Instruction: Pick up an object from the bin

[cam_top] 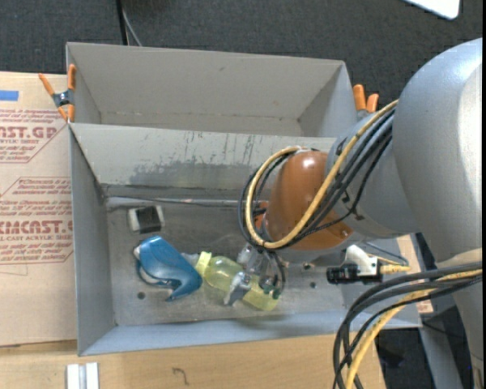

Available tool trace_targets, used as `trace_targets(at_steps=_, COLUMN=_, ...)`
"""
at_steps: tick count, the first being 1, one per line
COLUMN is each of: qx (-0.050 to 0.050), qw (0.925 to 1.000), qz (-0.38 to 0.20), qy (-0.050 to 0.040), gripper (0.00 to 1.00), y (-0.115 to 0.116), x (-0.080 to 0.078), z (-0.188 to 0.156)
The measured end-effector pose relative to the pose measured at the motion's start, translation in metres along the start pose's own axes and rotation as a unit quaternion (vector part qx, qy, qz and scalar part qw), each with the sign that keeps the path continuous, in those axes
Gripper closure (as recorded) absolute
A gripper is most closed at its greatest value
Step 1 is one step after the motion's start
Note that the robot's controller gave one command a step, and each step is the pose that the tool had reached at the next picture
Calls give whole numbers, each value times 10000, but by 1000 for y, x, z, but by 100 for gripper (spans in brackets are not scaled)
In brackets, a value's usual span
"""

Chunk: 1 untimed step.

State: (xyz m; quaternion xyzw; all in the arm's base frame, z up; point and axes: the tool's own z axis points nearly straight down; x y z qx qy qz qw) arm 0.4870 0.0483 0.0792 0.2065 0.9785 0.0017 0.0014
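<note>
In the camera view, the grey metal bin (89,241) sits on light wood and cardboard, with a dark surface (267,14) behind it. The bin's sloped back wall is scuffed and streaked, and its floor is dull grey with a few small marks. The grey arm (445,152) comes in from the right, with an orange cover (304,197) and yellow and black cables (340,168) looped round its wrist. The gripper (255,280) is low over the front of the floor, at the right end of a translucent yellow-green thing (217,272). Whether its jaws are apart or together cannot be told. A blue curved thing (166,266) lies just left of it, touching it. A small black-and-white block (146,217) rests apart, nearer the back left.
</note>
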Motion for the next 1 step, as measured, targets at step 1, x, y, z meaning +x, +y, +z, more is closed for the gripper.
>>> trace_targets(at_steps=1, qx=32, qw=10000, qz=1, qy=44, gripper=100, y=-1, x=2, z=-10)
